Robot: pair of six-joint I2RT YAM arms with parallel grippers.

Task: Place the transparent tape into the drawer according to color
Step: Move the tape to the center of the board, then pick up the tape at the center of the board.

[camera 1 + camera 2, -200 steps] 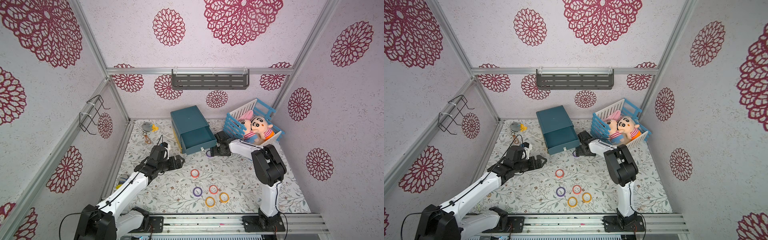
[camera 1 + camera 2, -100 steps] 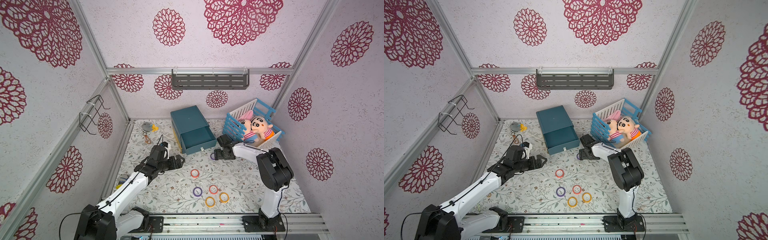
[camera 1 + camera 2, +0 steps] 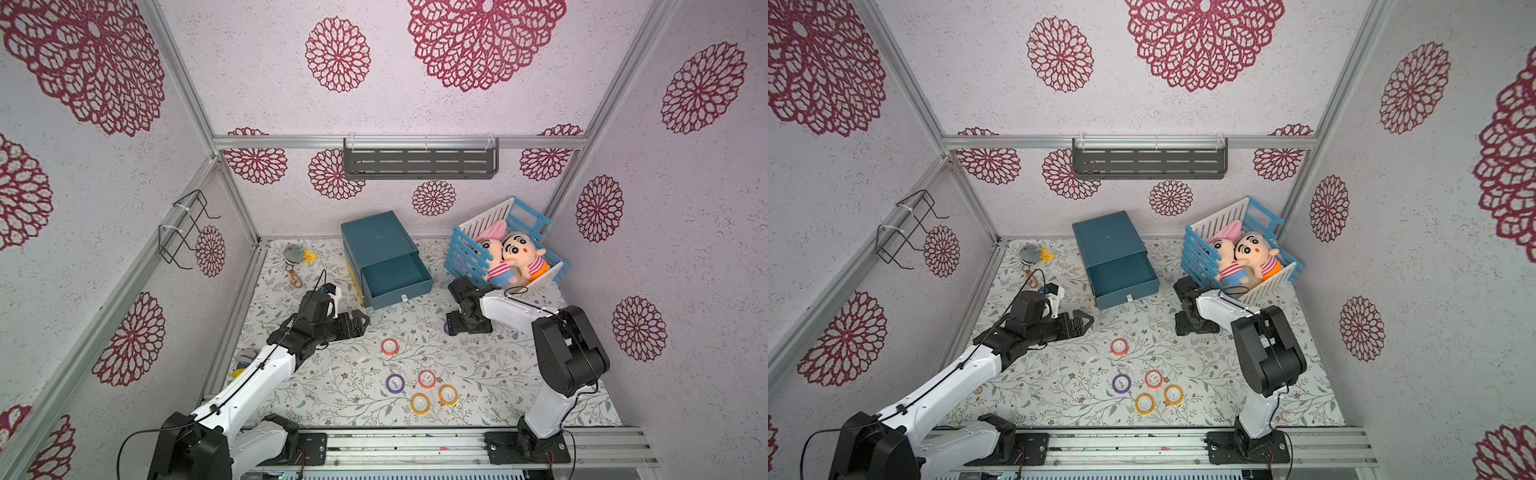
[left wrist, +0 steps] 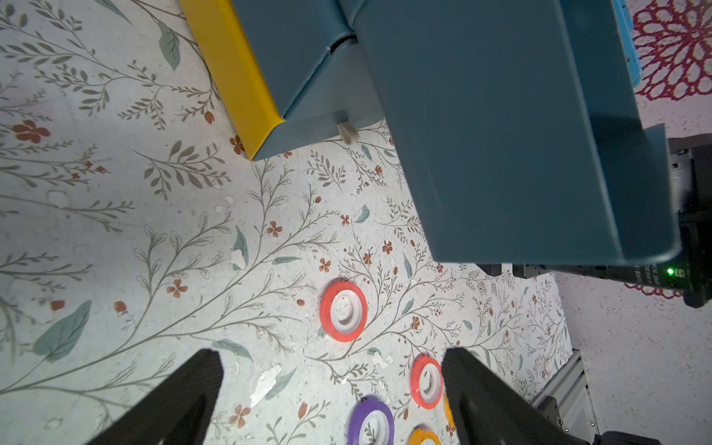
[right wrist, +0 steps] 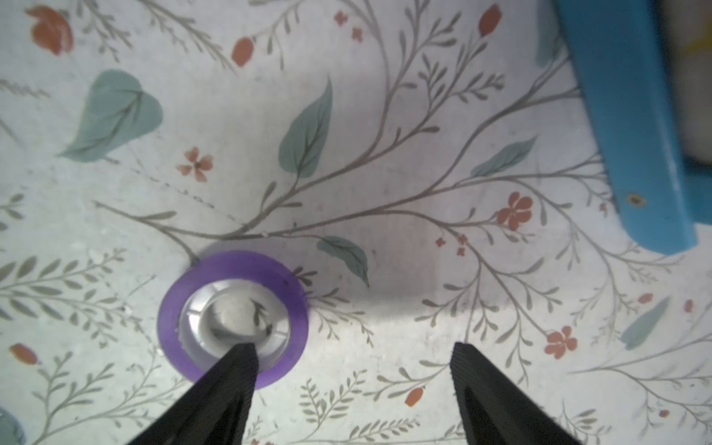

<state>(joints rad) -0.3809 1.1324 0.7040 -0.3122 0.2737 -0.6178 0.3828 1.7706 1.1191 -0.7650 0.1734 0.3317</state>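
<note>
Black fingers of your left gripper (image 3: pixel 363 322) stand wide and empty, aimed at a red roll (image 3: pixel 389 346). Past the open drawer (image 3: pixel 395 276), your right gripper (image 5: pixel 352 350), also spread, hangs off-centre: the purple roll (image 5: pixel 231 269) lies flat on the mat (image 5: pixel 385 115) under one finger, not between both.

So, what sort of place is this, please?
Probably a robot training booth, not a home: patterned panels in an aluminium frame, two robot arms mounted on a front rail, and staged props, a teal drawer unit and small tape rolls.
</note>
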